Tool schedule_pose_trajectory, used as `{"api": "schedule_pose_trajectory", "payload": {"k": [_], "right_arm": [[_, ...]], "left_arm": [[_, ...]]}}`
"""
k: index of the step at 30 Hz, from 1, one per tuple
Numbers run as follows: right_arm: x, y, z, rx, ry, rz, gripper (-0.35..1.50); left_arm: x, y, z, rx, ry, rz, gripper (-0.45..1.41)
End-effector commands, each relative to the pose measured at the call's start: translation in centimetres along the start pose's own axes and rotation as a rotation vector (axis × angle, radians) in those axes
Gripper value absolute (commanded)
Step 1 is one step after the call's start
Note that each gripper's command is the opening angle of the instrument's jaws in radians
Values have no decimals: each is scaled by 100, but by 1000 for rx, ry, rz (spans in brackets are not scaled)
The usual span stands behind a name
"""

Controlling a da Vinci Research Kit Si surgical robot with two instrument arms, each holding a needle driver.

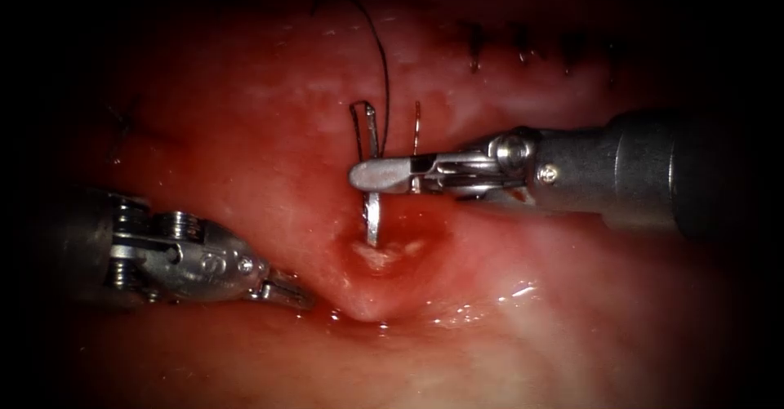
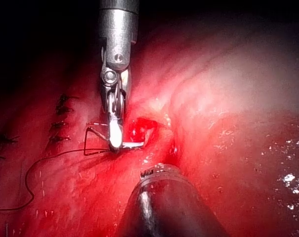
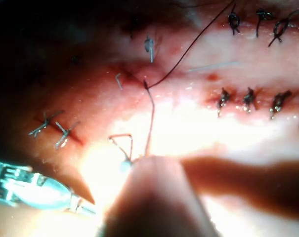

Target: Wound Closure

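Observation:
My right tool (image 1: 363, 174) comes in from the right and is shut on the curved needle (image 1: 373, 213) near the middle of its curve. The needle stands almost upright, its lower end at the edge of the open cut (image 1: 384, 258); I cannot tell whether it has entered the tissue. Dark thread (image 1: 384, 58) runs from beside my right tool's jaws toward the back. My left tool (image 1: 302, 299) lies low on the left of the cut, jaws shut with nothing visible in them, its tip against the tissue. The left wrist view shows the right tool (image 2: 115, 140) holding the needle (image 2: 132, 144).
Finished stitches (image 1: 523, 48) cross the closed part of the cut at the back right, also seen as stitches (image 3: 248, 100) in the right wrist view. Red fluid (image 1: 425, 233) pools around the open cut. Wet tissue (image 1: 506, 327) rises in front.

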Motion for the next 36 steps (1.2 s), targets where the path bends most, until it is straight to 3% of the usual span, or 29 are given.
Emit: {"api": "schedule_pose_trajectory", "payload": {"k": [1, 8, 11, 13, 17, 20, 26, 31, 36], "right_arm": [[10, 9, 1, -8, 17, -6, -35], [26, 22, -2, -13, 41, -10, -35], [30, 24, -3, -8, 43, -10, -35], [32, 24, -4, -2, 46, -9, -35], [39, 23, -5, -1, 52, -22, -35], [54, 27, -7, -7, 68, -26, -35], [63, 37, -8, -4, 71, -32, -35], [61, 38, -7, 0, 66, -35, -35], [61, 39, -7, 0, 66, -35, -35]], "left_arm": [[3, -1, 9, 1, 10, 2, -45], [11, -5, 6, 4, 39, 31, -45], [26, -11, -1, 15, 97, 77, -45], [44, -14, -4, 35, 184, 126, -45], [53, -15, -8, 41, 211, 183, -45], [57, -23, -15, 54, 269, 197, -16], [51, -27, -11, 40, 312, 209, -8], [44, -22, -2, -36, 348, 243, 9], [48, -19, -1, -66, 396, 265, 14]]}}
